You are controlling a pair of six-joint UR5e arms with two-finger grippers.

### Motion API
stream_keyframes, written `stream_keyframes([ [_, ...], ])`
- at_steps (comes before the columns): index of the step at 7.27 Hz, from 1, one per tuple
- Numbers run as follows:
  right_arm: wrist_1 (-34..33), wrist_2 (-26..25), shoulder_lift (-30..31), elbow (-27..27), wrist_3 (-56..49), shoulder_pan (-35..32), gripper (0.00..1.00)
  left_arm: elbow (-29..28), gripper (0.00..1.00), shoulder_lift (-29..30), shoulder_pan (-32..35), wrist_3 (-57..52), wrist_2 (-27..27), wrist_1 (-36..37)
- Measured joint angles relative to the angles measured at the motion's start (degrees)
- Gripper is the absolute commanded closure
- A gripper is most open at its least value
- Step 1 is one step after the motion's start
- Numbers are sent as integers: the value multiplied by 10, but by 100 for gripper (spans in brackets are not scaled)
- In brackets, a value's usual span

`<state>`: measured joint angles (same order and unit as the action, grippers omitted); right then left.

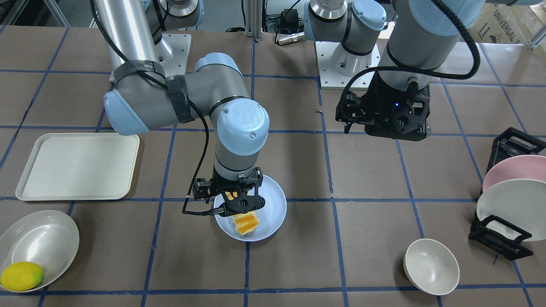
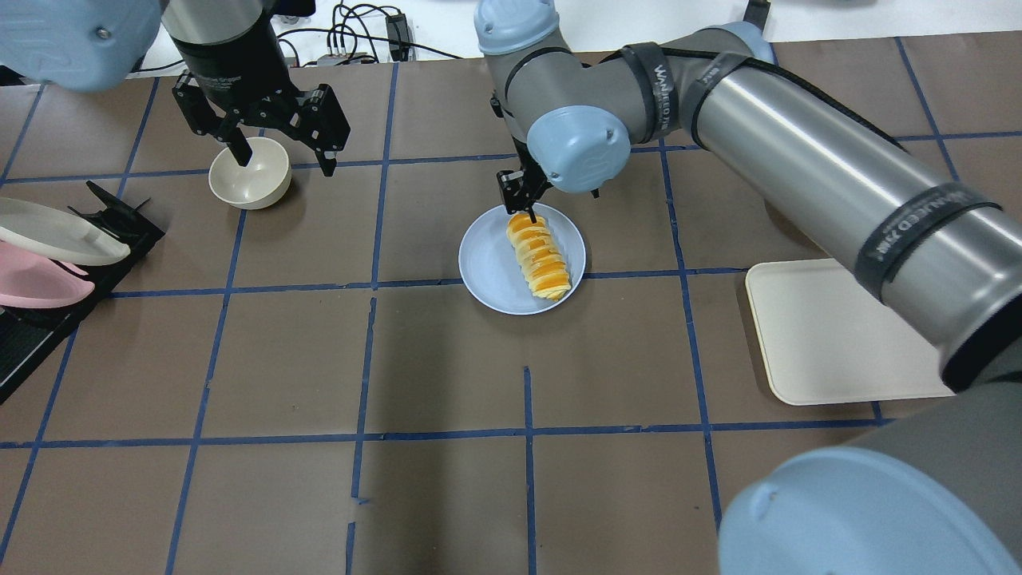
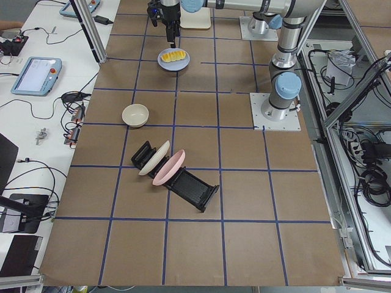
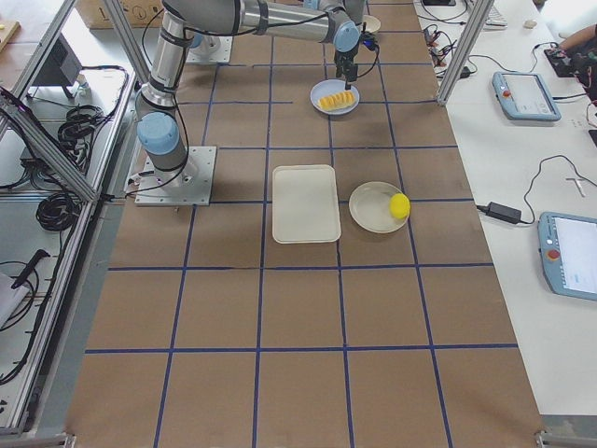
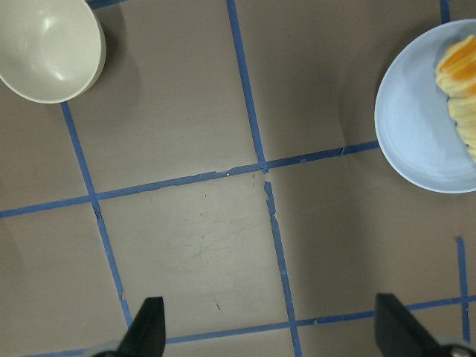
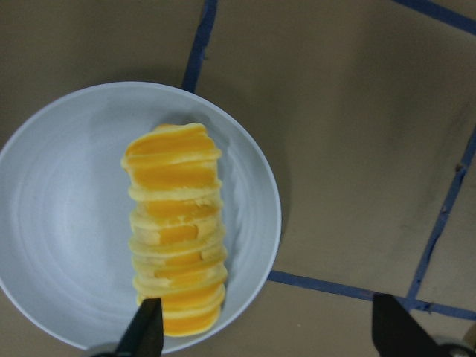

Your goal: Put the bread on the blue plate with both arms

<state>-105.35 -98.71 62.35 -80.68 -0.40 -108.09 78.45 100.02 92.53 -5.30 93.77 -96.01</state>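
Note:
The bread (image 2: 540, 257), striped orange-yellow and cream, lies loose on the blue plate (image 2: 487, 267) near the table's middle. It also shows in the right wrist view (image 6: 177, 230) on the plate (image 6: 59, 223), and in the front view (image 1: 246, 224). My right gripper (image 2: 523, 204) hangs open well above the table near the loaf, its jaws wide apart and holding nothing (image 6: 271, 335). My left gripper (image 2: 283, 156) is open and empty, high above the table beside the cream bowl. Its wrist view shows the plate (image 5: 409, 126) at the right edge.
A cream bowl (image 2: 249, 172) stands ahead of the left gripper, off to one side. A black rack (image 2: 48, 247) with a pink and a white plate stands at the robot's far left. A cream tray (image 2: 830, 335) lies on the right. A lemon (image 1: 21, 276) sits in a white dish (image 1: 47, 238).

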Motion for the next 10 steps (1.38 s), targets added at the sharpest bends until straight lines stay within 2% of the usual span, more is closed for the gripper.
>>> stream_keyframes([
  [3,18,6,174,-107,-74,104,2,2,0,-5,0,20,-3,8],
  [5,105,22,293,-141,-96,168,0,4,0,-3,1,22,-3,8],
  [6,139,25,333,-146,-98,180,0,2,0,-3,2,23,-3,8],
  [7,157,28,353,-150,-97,183,0,1,0,-3,2,26,-2,9],
  [10,168,32,362,-153,-99,189,0,0,0,-2,2,36,-2,8],
])
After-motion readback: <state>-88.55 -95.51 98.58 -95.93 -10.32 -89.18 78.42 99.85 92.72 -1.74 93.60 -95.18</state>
